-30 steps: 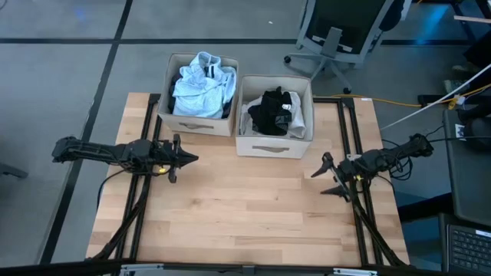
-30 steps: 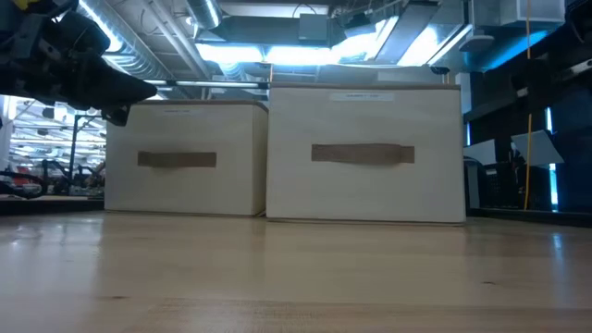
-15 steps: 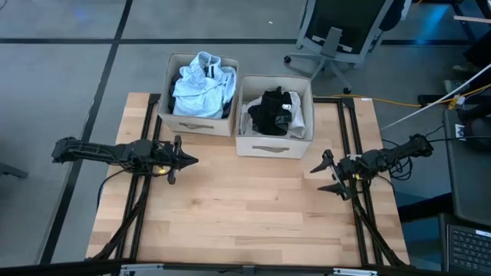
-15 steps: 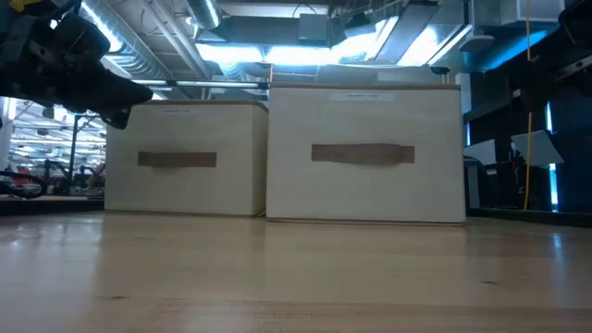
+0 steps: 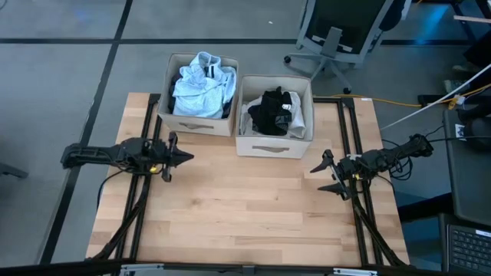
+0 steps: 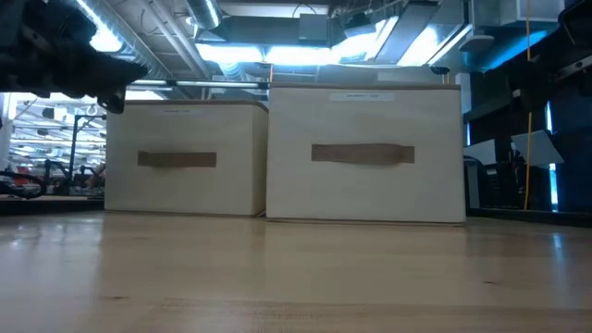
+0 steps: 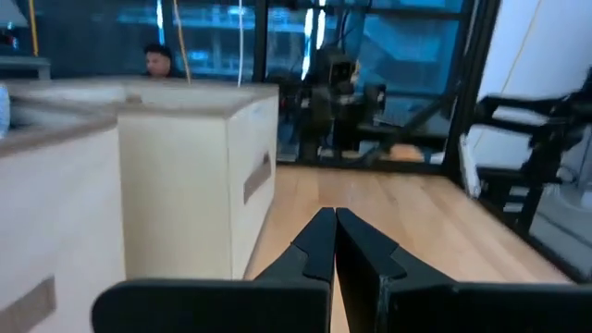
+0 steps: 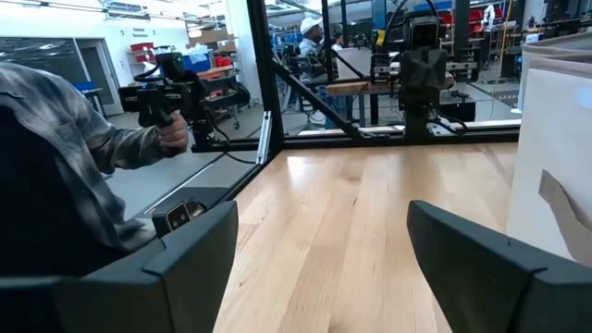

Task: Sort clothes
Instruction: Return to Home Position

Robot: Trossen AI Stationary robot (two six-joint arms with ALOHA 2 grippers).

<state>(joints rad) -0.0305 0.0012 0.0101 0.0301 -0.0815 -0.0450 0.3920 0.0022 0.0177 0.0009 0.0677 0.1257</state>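
Pale blue-grey and white clothes [image 5: 201,83] lie heaped in the left beige fabric box [image 5: 170,116]. Black and pale grey clothes [image 5: 272,111] lie in the right beige box [image 5: 270,146]. Both boxes stand at the table's far edge and also show in the low view [image 6: 185,159] [image 6: 363,154]. My left gripper [image 5: 186,157] is shut and empty. It hovers above the table's left part, near the left box's front, and points toward the table's right [image 7: 333,220]. My right gripper [image 5: 316,177] is open and empty at the table's right, pointing left [image 8: 322,215].
Bare wooden tabletop [image 5: 245,207] stretches between the two grippers and toward the near edge. An office chair [image 5: 337,31] stands beyond the far edge. In the right wrist view a person's sleeve and hand [image 8: 139,139] hold a hand-held device beyond the table's left side.
My left gripper, still shut, has risen a little. The boxes and the clothes have not moved.
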